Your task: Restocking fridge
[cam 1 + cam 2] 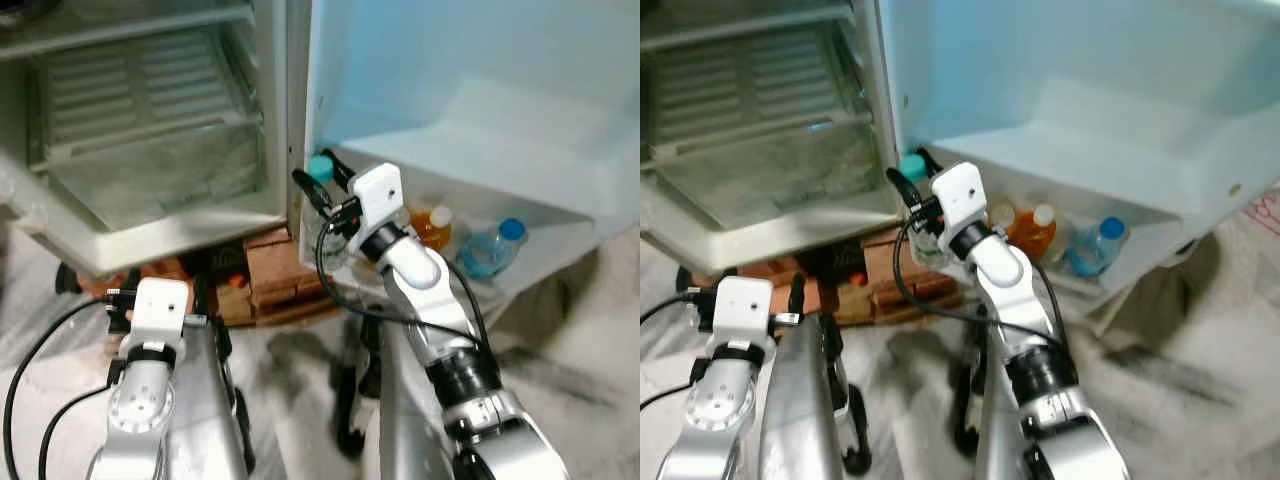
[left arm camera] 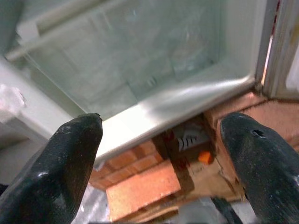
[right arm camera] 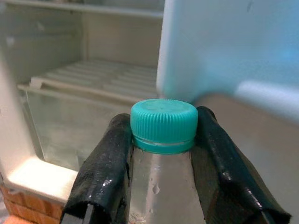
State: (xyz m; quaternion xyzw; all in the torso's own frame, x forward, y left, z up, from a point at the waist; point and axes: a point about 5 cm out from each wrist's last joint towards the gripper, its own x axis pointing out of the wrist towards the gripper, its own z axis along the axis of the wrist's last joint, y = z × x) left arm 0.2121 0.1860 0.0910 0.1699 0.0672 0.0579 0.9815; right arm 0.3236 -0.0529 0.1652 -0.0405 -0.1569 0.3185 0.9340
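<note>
Both arms were shiny silver with white camera blocks at the wrists, black cables looping off them, and rubbery, textured black fingers [image 2: 70, 172] past the blocks.

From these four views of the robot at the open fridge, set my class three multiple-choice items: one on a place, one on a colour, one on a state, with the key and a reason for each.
1. Where does the orange drink bottle stand?
A. on the fridge's wire shelf
B. in the door shelf
C. on the bricks

2. What colour is the cap of the bottle held by the right gripper?
A. teal
B. red
C. black

3. How is the left gripper?
A. shut on a bottle
B. shut on a brick
C. open, holding nothing

Key: 1 B, the orange drink bottle sits in the door shelf beside the blue-capped water bottle. 2 A, the teal cap shows between the fingers of the right gripper. 3 C, the left gripper has its fingers wide apart with only the bricks beyond.
</note>
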